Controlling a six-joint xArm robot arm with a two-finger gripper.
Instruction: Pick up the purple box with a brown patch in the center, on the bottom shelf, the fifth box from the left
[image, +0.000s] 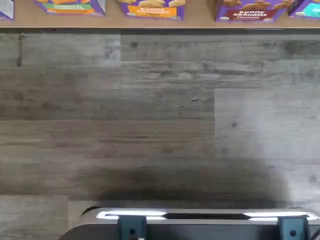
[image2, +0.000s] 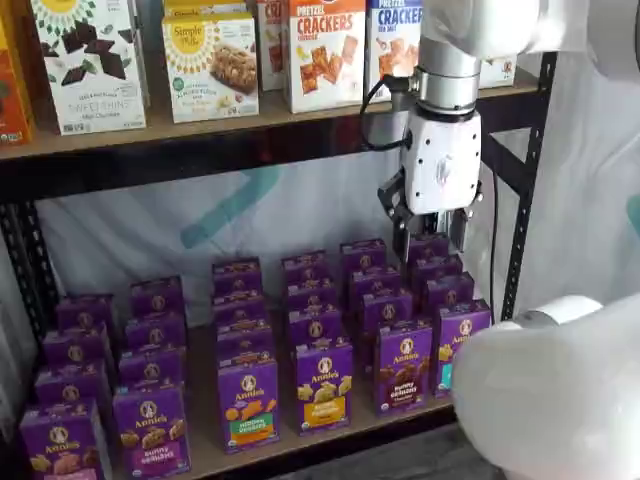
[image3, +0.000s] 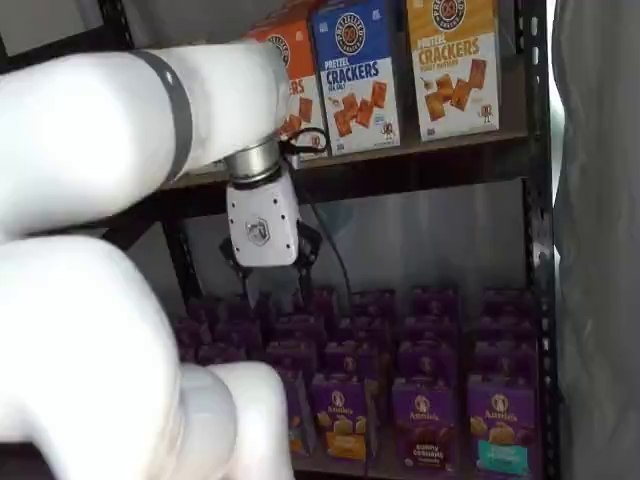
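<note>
The purple box (image2: 403, 365) stands upright in the front row of the bottom shelf (image2: 290, 445), with brown cookies pictured and a dark brown "bunny grahams" band. It shows in both shelf views (image3: 428, 420), and its lower part shows in the wrist view (image: 251, 11) on the shelf board (image: 200, 21). My gripper (image2: 431, 238) hangs above the rear rows of cartons, higher than the purple box and slightly right of it. Its black fingers (image2: 404, 232) are open with a gap and hold nothing. It also shows in a shelf view (image3: 268, 268).
A purple carton with a yellow band (image2: 323, 388) stands left of it, and one with a teal band to its right. Cracker boxes (image2: 322, 50) fill the higher board. A black rack post (image2: 525, 190), my white arm link (image2: 545, 400) and the dark camera mount (image: 200, 226) are close by.
</note>
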